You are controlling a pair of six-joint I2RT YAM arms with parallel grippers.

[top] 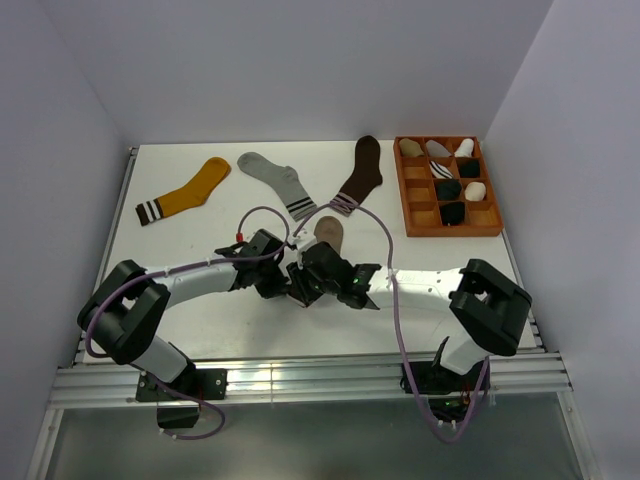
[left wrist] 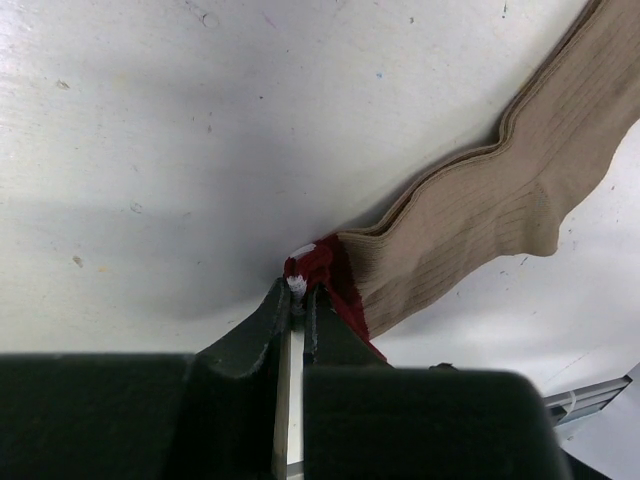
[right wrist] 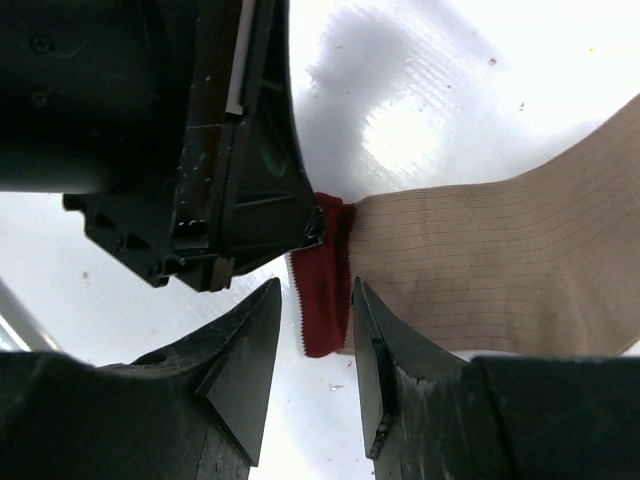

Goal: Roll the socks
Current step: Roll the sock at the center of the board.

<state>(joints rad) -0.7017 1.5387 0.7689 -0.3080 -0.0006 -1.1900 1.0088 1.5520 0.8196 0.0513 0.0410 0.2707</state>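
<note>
Maroon cuff (left wrist: 325, 265) of the taupe sock (top: 328, 232), at frame centre, is clamped in the left gripper (left wrist: 297, 292). Right gripper (right wrist: 315, 345) jaws stand apart astride it. Judged step: starting the roll. Next: close right, turn cuff toeward.

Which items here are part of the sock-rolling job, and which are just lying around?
In the job: taupe sock with maroon cuff, mustard sock, light grey sock, dark brown sock, wooden tray.
Lying about: nothing.
</note>
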